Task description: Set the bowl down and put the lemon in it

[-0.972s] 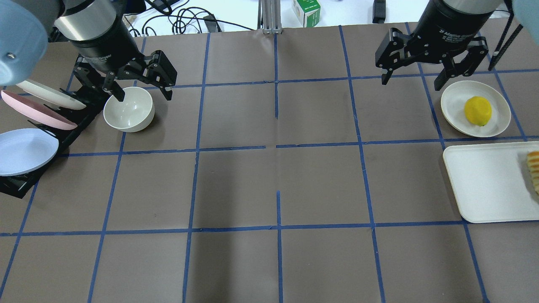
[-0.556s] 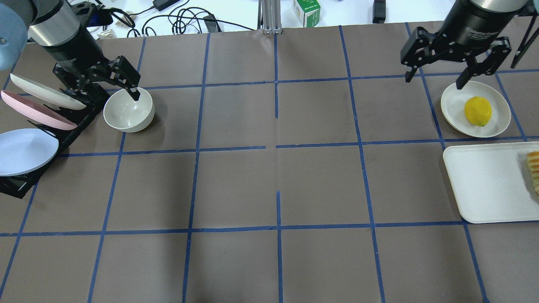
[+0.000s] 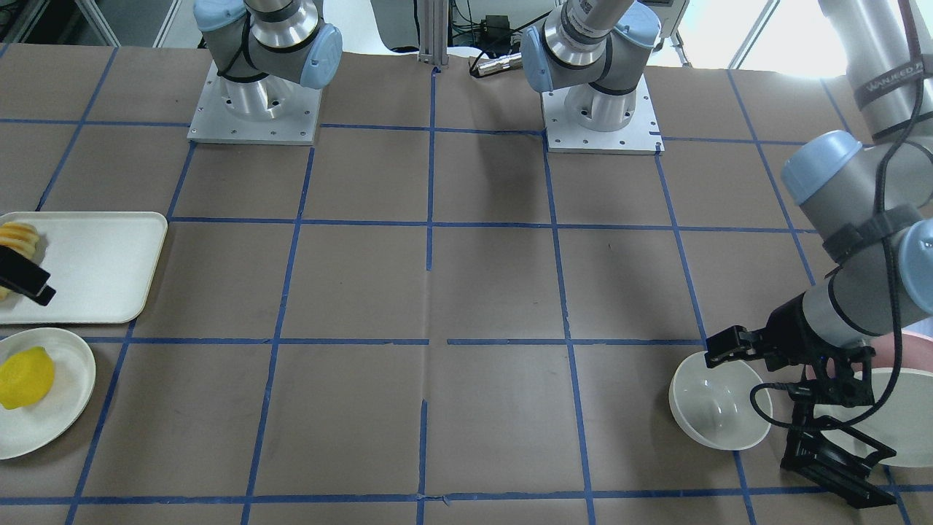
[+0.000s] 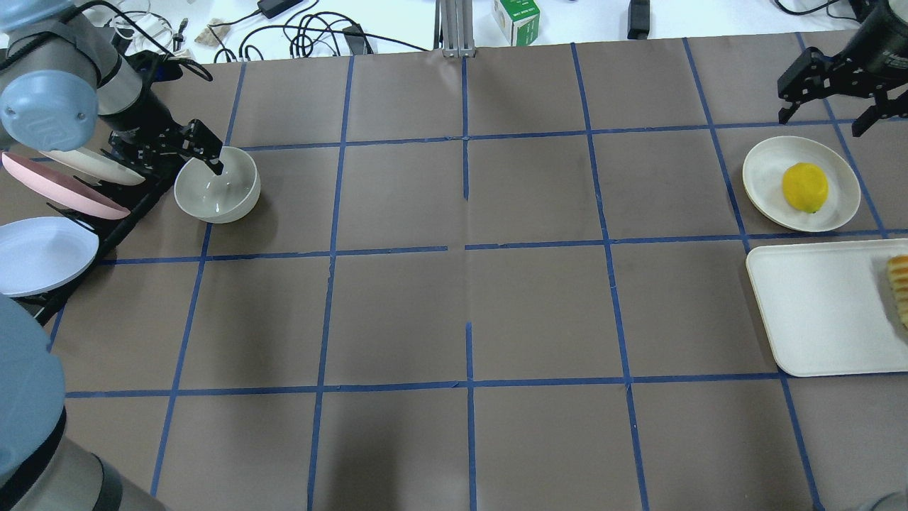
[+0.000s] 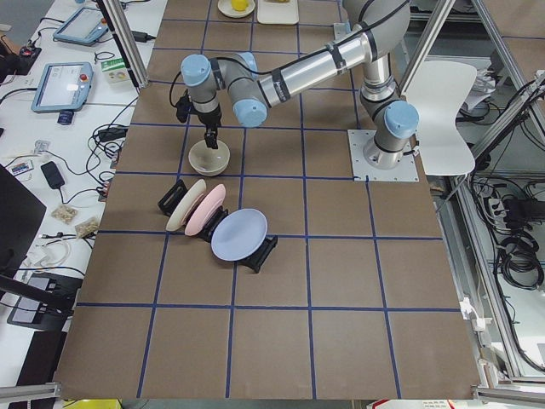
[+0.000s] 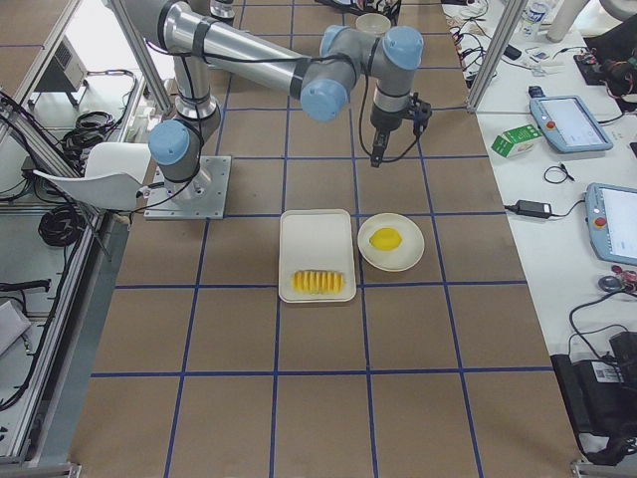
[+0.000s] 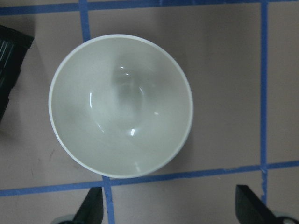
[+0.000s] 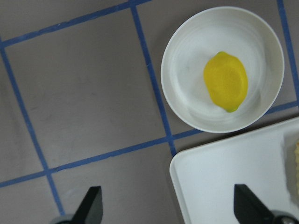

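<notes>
The off-white bowl point(image 4: 217, 186) stands upright and empty on the table at the far left, next to the plate rack; it fills the left wrist view point(image 7: 120, 106). My left gripper point(image 4: 172, 153) is open well above the bowl, not holding it. The yellow lemon point(image 4: 804, 187) lies on a small white plate point(image 4: 765, 177) at the far right, also in the right wrist view point(image 8: 225, 81). My right gripper point(image 4: 824, 119) is open and empty, above and beyond that plate.
A black rack point(image 4: 135, 206) with white, pink and pale blue plates stands left of the bowl. A white tray point(image 4: 816, 312) with a ridged bread roll lies beside the lemon's plate. Cables and a green box point(image 4: 516, 18) lie beyond the table's far edge.
My left gripper has moved left and down toward the bowl's rim, still open. My right gripper has moved right toward the table's far corner, still open. Bowl and lemon have not moved.
</notes>
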`<state>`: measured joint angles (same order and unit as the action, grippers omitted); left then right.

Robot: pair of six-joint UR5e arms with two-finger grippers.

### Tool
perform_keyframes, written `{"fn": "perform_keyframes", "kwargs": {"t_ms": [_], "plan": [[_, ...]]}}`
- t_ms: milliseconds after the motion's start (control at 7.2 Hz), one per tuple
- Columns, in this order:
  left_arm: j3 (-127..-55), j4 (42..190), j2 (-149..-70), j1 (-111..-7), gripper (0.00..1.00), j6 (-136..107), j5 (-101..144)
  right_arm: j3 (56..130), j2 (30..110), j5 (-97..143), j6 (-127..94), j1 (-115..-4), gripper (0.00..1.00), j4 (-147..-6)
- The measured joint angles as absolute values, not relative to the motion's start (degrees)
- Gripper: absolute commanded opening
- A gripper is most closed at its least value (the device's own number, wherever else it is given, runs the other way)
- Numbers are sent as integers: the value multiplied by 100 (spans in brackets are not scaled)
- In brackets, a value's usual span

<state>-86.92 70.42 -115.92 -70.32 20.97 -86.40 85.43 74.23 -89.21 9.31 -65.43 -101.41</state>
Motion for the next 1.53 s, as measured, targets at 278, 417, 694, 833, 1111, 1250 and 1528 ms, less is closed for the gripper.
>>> {"fn": "perform_keyframes", "kwargs": {"t_ms": [278,417,694,833,1111,1250,1528], "plan": [[-8687,6757,-11905,-6945,100,2119,-8778,8537,6675,-8947,1451,-6178,100,-11004],[-8685,6606,-12030,-6936,100,2138,-8837,8536,6416,-9013,1653,-6087,100,-11291],[-8677,6501,-12170,-6915,100,2216,-8916,8539,6039,-9347,1780,-6036,100,-11557],[-8673,6489,-12214,-6894,98,2269,-8938,8541,5931,-9417,1792,-6033,100,-11587],[-8675,6375,-12348,-6824,48,2358,-8942,8538,5729,-9419,1797,-6031,100,-11567],[-8677,6272,-12432,-6810,22,2384,-8928,8533,5650,-9411,1802,-6032,100,-11553],[-8668,6183,-12496,-6804,0,2399,-8888,8503,5514,-9403,1802,-6035,100,-11565]]}}
